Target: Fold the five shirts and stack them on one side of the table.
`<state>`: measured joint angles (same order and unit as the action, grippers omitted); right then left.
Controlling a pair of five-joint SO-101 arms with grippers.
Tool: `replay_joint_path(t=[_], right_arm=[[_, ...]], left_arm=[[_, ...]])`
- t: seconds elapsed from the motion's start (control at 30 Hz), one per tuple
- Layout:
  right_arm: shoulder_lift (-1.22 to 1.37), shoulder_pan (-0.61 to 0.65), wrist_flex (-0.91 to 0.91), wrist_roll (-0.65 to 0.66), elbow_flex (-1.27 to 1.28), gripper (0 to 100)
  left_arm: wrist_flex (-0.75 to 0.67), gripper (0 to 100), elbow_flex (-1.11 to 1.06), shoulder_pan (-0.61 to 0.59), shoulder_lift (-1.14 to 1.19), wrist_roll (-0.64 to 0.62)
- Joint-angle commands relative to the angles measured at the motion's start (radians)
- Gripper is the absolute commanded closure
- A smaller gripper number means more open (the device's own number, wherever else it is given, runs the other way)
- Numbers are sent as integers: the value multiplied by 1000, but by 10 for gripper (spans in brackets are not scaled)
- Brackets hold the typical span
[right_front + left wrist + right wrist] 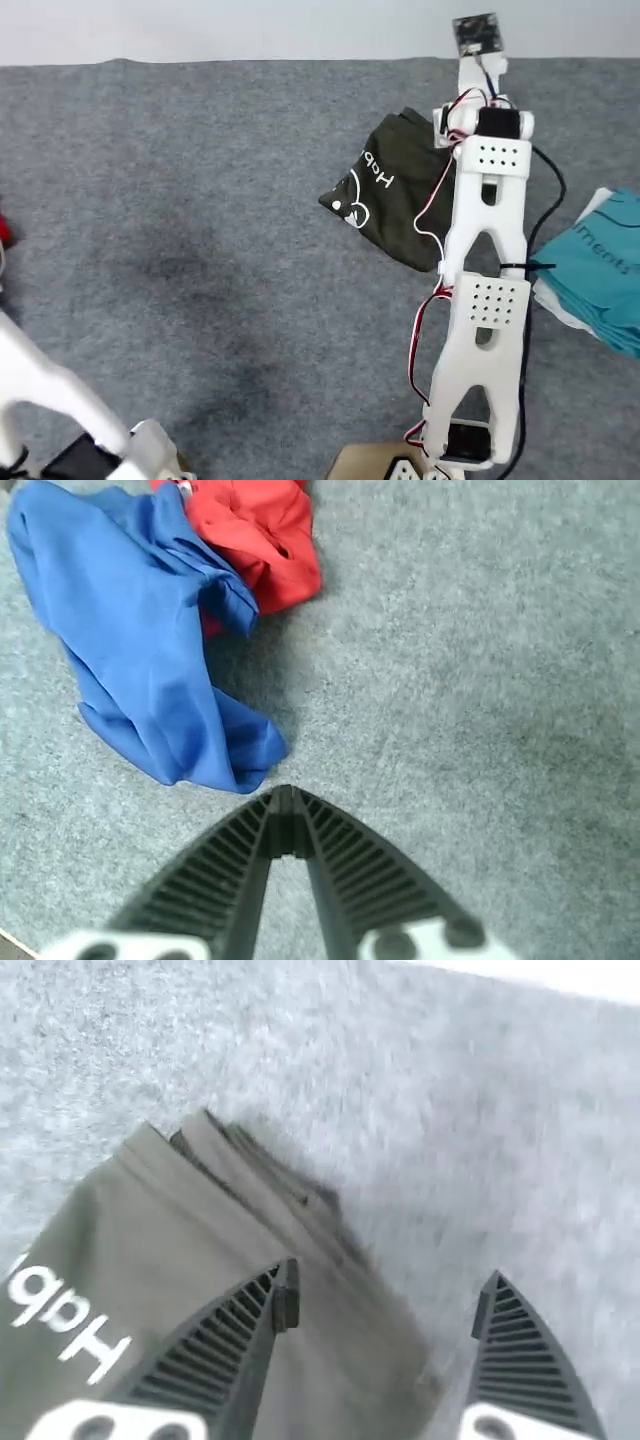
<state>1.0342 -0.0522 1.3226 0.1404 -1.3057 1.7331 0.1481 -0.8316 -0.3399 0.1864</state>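
Observation:
A folded dark olive shirt point(395, 190) with white print lies at the back of the grey table, right of centre. My right arm point(485, 300) stretches over its right edge. In the right wrist view my right gripper point(388, 1305) stands open just above the olive shirt point(150, 1260), one finger over the cloth and the other past its folded edge. A folded teal shirt point(600, 265) rests on a white one at the table's right edge. In the left wrist view my left gripper point(290, 815) is shut and holds nothing, close to a crumpled blue shirt point(150, 650) and a red shirt point(260, 540).
The grey felt table point(200, 220) is bare across its middle and left. My left arm point(60, 400) sits at the front left corner. A sliver of red cloth point(4, 232) shows at the left edge. A brown base point(370, 462) lies by the front edge.

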Motion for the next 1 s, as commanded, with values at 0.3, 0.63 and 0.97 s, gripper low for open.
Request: replay_joint_path(t=[0.3,0.63,0.97], right_arm=[[-85,73,461,-618,-273,713],[-44,173,463,-819,-195,601],[104,170,421,-899,-192,560]], left_arm=[[18,997,-88,2,-83,28],[12,997,-240,8,-169,91],[12,997,-243,8,-169,91]])
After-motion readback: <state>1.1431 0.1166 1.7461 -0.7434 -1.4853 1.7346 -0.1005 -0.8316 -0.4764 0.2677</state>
